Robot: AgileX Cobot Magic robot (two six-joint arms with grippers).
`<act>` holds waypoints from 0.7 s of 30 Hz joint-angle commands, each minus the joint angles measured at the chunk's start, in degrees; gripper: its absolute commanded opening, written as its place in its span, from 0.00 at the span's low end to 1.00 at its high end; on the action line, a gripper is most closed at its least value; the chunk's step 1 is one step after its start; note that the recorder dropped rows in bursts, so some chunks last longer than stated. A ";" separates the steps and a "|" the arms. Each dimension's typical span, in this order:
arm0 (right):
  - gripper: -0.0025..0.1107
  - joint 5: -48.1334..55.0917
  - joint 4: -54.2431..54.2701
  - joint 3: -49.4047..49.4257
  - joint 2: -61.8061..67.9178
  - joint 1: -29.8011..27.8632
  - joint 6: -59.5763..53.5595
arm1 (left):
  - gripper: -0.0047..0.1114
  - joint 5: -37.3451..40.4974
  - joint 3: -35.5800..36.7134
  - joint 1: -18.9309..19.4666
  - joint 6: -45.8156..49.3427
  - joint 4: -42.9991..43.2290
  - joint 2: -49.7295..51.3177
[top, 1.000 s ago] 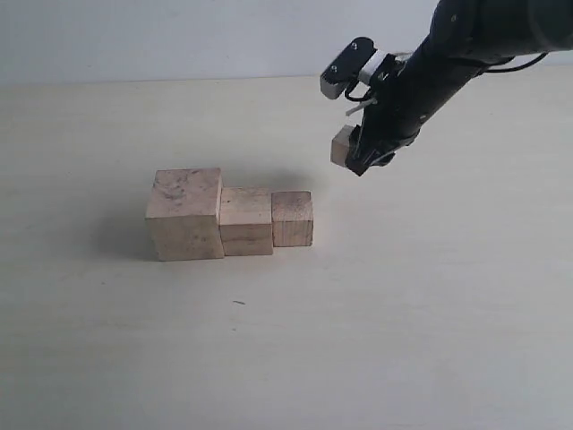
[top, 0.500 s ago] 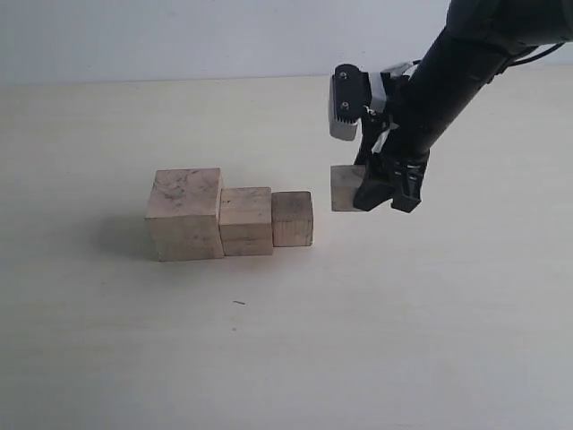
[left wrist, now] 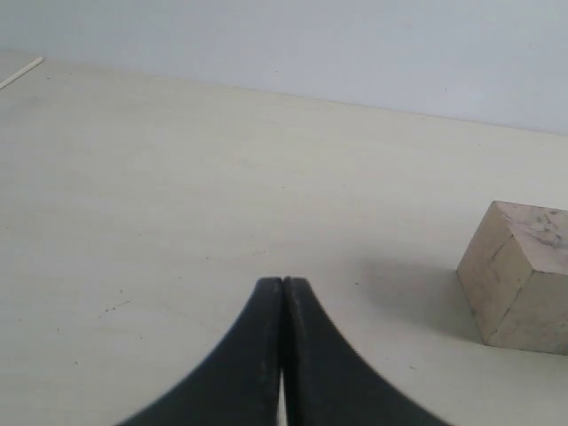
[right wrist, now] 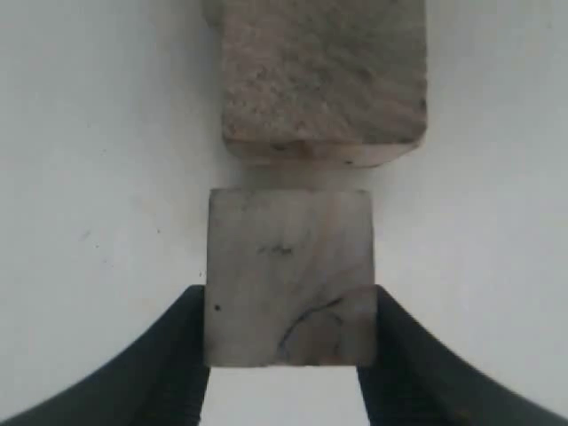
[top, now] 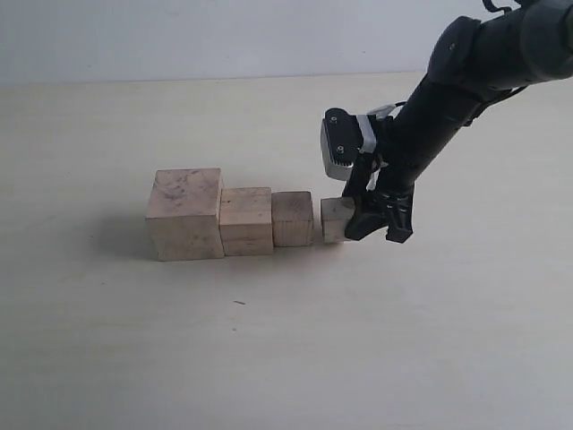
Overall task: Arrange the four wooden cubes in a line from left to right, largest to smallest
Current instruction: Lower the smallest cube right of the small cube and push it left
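Three pale wooden cubes stand in a row on the table: the largest cube [top: 185, 214] at the left, a medium cube [top: 246, 220] touching it, then a smaller cube [top: 292, 218]. The smallest cube [top: 334, 219] sits low at the row's right end, a narrow gap from the third, with my right gripper [top: 369, 220] shut on it. In the right wrist view the black fingers [right wrist: 182, 355] press both sides of the smallest cube [right wrist: 289, 275], and the third cube [right wrist: 321, 75] lies just beyond. My left gripper [left wrist: 283, 288] is shut on nothing, with the largest cube [left wrist: 524, 277] off to one side.
The pale table [top: 286, 340] extends on all sides of the row. A light wall [top: 206, 36] runs behind its far edge. The right arm [top: 466, 72] reaches down from the upper right.
My right gripper has carried the smallest cube down and to the left, from above the table to the right end of the row. The other three cubes have not moved.
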 commanded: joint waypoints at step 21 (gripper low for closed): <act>0.02 -2.45 8.38 0.04 1.91 -0.21 -7.73 | 0.04 -0.29 0.19 -0.33 0.00 -0.29 -0.21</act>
